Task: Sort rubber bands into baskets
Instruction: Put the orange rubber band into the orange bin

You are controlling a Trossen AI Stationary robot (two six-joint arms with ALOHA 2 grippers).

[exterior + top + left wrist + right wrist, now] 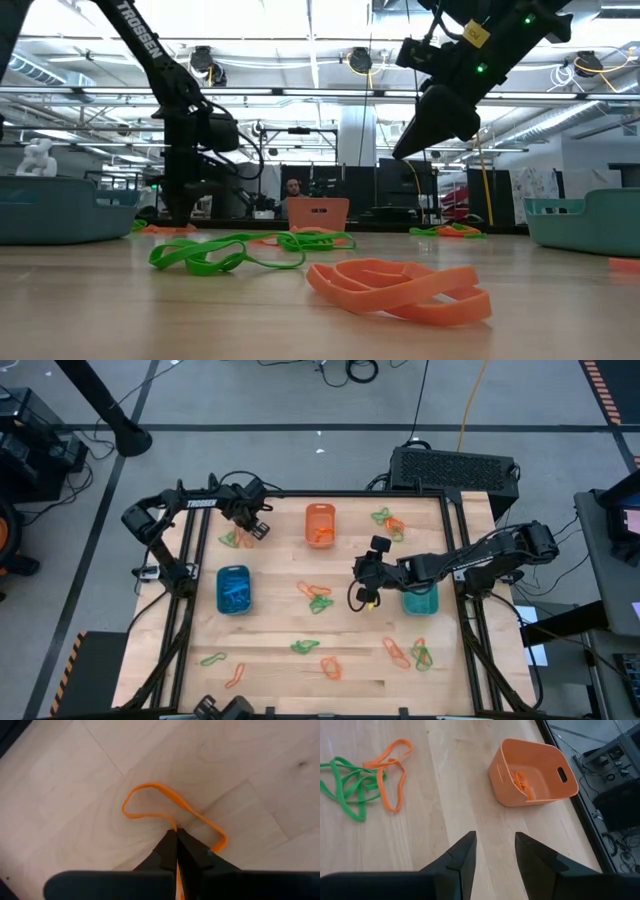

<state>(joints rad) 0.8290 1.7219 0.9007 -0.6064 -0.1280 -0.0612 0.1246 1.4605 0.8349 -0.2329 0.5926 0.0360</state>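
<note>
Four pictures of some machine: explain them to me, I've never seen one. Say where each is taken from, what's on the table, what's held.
It is a robot with two dark arms at a wooden table. One picture looks straight down, one looks level across the tabletop, and two come from cameras on the wrists. On the table lie loose rubber bands in orange and green, and three baskets: orange basket, blue basket, teal basket. The left gripper is shut on an orange band near the table's far left. The right gripper hangs open, empty, above the middle.
</note>
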